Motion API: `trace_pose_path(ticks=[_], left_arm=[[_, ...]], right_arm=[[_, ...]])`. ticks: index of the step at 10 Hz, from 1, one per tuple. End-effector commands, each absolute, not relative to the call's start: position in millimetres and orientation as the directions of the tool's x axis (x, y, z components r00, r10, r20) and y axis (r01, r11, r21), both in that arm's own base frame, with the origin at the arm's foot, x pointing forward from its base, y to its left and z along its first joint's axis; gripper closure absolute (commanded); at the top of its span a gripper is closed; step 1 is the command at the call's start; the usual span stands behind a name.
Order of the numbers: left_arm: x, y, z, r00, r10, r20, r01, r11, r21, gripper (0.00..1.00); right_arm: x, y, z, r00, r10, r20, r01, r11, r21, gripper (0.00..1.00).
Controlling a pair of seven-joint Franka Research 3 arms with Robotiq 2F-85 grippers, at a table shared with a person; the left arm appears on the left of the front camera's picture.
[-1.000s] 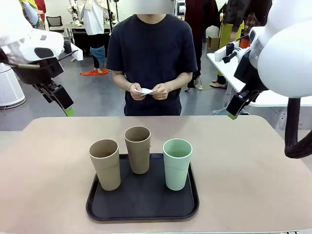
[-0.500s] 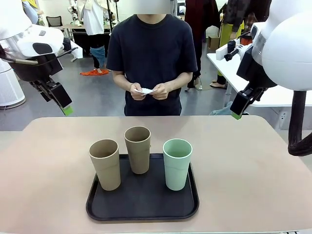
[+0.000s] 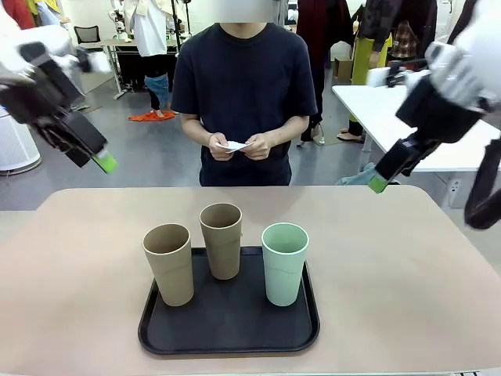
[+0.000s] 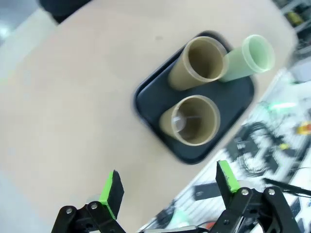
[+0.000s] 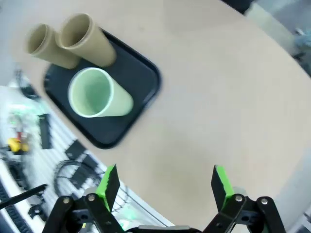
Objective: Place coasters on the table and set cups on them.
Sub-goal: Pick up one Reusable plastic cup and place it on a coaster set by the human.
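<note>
Two tan-brown tapered matte cups [image 3: 168,262] and one pale mint green cup [image 3: 284,262] stand upright on a black rounded-square tray [image 3: 235,323], lower centre, on the beige matte table [image 3: 407,266]. White paper-like coasters [image 3: 233,146] sit in the person's hands [image 3: 258,146], upper centre. Left gripper [image 4: 169,180], upper left of the front view, and right gripper [image 5: 164,178], upper right: both are raised above the table, jaws wide apart, holding nothing.

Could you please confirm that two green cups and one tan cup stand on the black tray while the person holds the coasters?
Not quite: the front view shows two tan cups and one green cup. They do stand on the tray, and the person holds the coasters.
</note>
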State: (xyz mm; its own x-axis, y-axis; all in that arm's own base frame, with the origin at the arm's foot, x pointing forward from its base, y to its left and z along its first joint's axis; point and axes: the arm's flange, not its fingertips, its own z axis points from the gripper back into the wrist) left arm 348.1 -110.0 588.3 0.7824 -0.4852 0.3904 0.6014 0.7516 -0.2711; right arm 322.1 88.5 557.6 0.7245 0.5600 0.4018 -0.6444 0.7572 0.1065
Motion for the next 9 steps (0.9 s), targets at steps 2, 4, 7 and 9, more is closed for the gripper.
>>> trace_pose_path(ticks=[2, 4, 7, 9], left_arm=[[348, -33, 599, 0.913, -0.229, 0.337, 0.408, 0.511, -0.757, 0.0], [351, 26, 582, 0.968, -0.137, 0.209, 0.25, 0.551, -0.796, 0.0], [334, 115, 563, 0.985, 0.032, 0.169, 0.133, 0.487, -0.863, 0.0], [307, 166, 560, 0.97, 0.128, 0.209, 0.14, 0.41, -0.901, 0.0]], right_arm=[[319, -6, 535, 0.864, 0.298, 0.405, -0.502, 0.442, 0.744, 0.0], [311, -64, 519, 0.926, 0.188, 0.328, -0.366, 0.231, 0.902, 0.0], [297, -132, 500, 0.96, 0.081, 0.267, -0.277, 0.161, 0.947, 0.0], [282, -176, 498, 0.975, 0.004, 0.221, -0.217, 0.208, 0.954, 0.0]])
